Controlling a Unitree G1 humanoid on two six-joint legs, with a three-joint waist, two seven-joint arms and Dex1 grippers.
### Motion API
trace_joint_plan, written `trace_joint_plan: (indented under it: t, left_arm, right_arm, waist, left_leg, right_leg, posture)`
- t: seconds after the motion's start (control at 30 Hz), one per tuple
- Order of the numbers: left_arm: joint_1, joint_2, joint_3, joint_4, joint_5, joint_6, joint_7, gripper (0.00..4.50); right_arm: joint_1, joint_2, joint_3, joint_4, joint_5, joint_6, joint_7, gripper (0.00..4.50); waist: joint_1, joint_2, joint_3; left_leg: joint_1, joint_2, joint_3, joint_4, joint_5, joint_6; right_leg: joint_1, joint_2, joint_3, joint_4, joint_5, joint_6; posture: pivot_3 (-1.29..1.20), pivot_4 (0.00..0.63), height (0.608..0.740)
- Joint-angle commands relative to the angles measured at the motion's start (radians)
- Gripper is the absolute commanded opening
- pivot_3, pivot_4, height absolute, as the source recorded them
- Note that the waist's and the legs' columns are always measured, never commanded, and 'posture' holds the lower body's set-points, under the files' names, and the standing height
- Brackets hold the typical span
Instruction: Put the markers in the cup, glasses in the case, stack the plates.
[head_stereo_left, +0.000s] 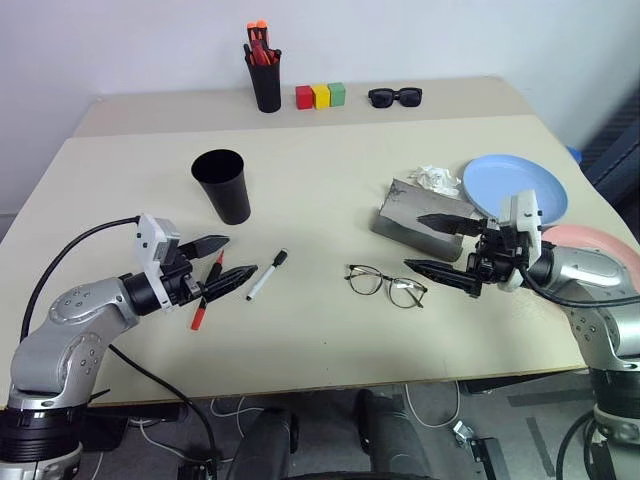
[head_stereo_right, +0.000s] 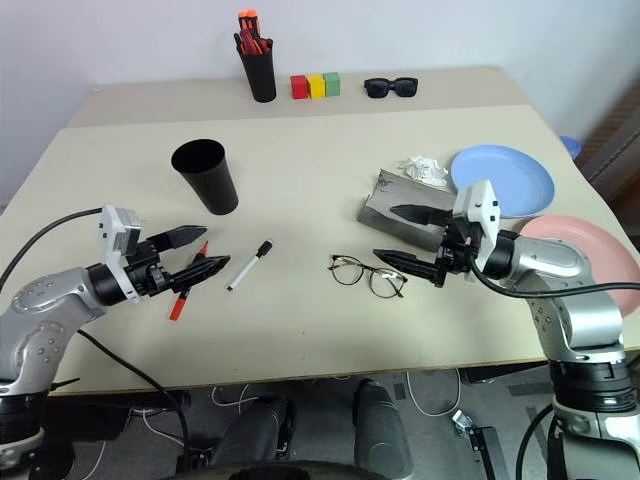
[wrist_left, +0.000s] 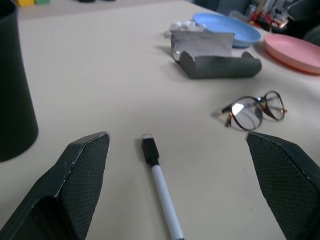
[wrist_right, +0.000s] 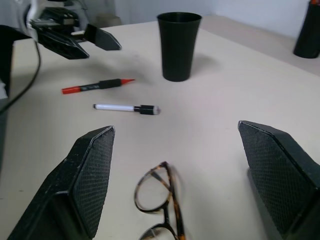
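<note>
Both grippers (left (head_stereo_left: 222, 262), right (head_stereo_left: 436, 243)) gape empty; the glasses (head_stereo_left: 386, 284) look light and fragile, best pinched at the bridge.

markers (head_stereo_left: 240, 281) left, glasses (head_stereo_left: 386, 285) right

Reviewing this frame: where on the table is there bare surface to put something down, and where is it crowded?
Free: the wide strip between the cup and the case, and the near edge below the glasses. Crowded: the right side, where the case, crumpled tissue, blue plate and pink plate bunch together, and around the red marker and white marker.
</note>
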Motion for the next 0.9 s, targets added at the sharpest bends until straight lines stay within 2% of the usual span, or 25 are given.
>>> trace_joint_plan:
  t: [0.03,0.23,0.33,0.53,0.6,0.9]
  left_arm:
    - [-0.03,-0.007,0.004,0.026,0.038,-0.056,0.018,4.5]
    - [0.008,0.022,0.068,0.01,0.024,0.015,0.086,4.5]
    - [0.041,0.064,0.105,0.022,0.091,0.021,0.153,4.5]
    - [0.095,0.034,0.193,-0.112,0.094,0.229,0.403,4.5]
    - [0.105,0.037,0.234,-0.116,0.055,0.3,0.423,4.5]
    - [-0.075,0.012,0.212,-0.137,-0.061,0.628,0.557,4.5]
  right_arm:
    - [-0.045,-0.016,-0.012,0.002,-0.008,-0.023,0.001,4.02]
    - [-0.125,0.011,0.039,0.093,-0.052,-0.068,0.031,4.02]
    - [-0.138,0.048,0.071,0.101,-0.075,-0.095,0.014,4.02]
    - [-0.193,0.094,0.104,0.128,-0.076,-0.104,0.018,4.02]
    - [-0.205,0.119,0.127,0.097,-0.08,-0.087,-0.009,4.02]
    - [-0.185,0.159,0.125,0.027,-0.051,-0.078,-0.043,4.02]
  waist:
    - [0.0,0.0,0.0]
    - [-0.004,0.0,0.0]
    - [-0.006,0.0,0.0]
    - [-0.003,0.0,0.0]
    - [-0.001,-0.001,0.0]
    - [0.0,-0.002,-0.001]
  left_leg:
    - [0.0,0.0,0.0,0.0,0.0,0.0]
    - [0.0,0.0,0.0,0.0,0.0,0.0]
    - [0.0,0.001,0.0,0.0,0.0,0.001]
    - [0.0,0.001,0.0,0.0,0.0,0.001]
    - [0.0,0.0,0.0,0.0,0.0,0.001]
    - [0.0,0.0,-0.003,0.0,0.0,0.0]
  right_leg:
    - [0.0,0.0,0.0,0.0,0.0,0.0]
    - [0.0,0.0,0.0,0.0,0.0,0.0]
    - [-0.001,0.0,0.0,0.0,0.0,0.0]
    - [-0.001,0.0,0.0,0.0,0.001,0.0]
    - [-0.001,0.0,0.0,0.0,0.001,0.001]
    - [0.0,0.001,-0.001,0.0,0.001,0.001]
  posture:
    - [0.0,0.15,0.74]
    - [0.0,0.15,0.74]
    - [0.0,0.15,0.74]
    - [0.0,0.15,0.74]
    - [0.0,0.15,0.74]
    - [0.0,0.15,0.74]
